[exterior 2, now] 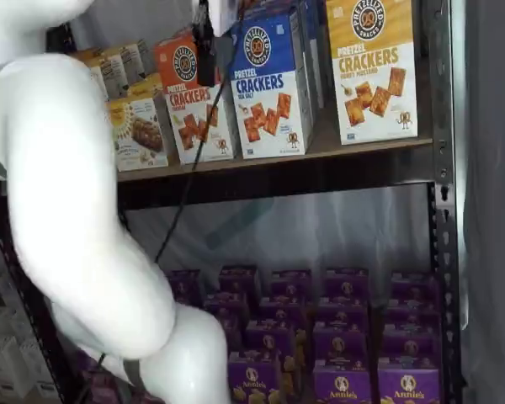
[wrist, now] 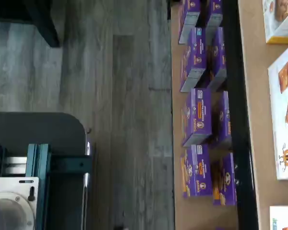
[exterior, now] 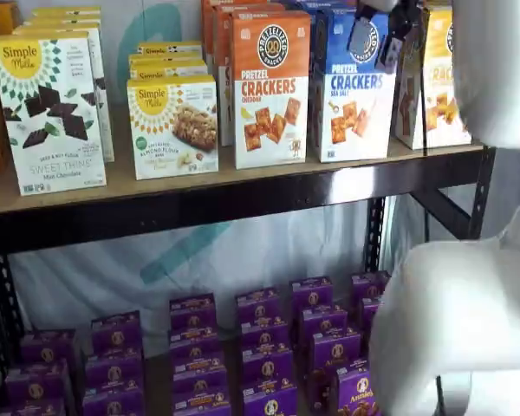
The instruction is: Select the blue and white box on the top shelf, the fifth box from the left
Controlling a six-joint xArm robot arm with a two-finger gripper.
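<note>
The blue and white box (exterior: 354,87) is seen upright on the top shelf (exterior: 234,201), between an orange-topped box (exterior: 270,88) and a yellow-topped box (exterior: 433,82). The fingers (exterior: 377,36) are seen before its upper part; their state cannot be told.

Both shelf views face the top shelf (exterior: 243,195) from the front, sharing the blue and white box (exterior 2: 269,84). The wrist view looks down past purple boxes (wrist: 199,115) to the floor.
</note>
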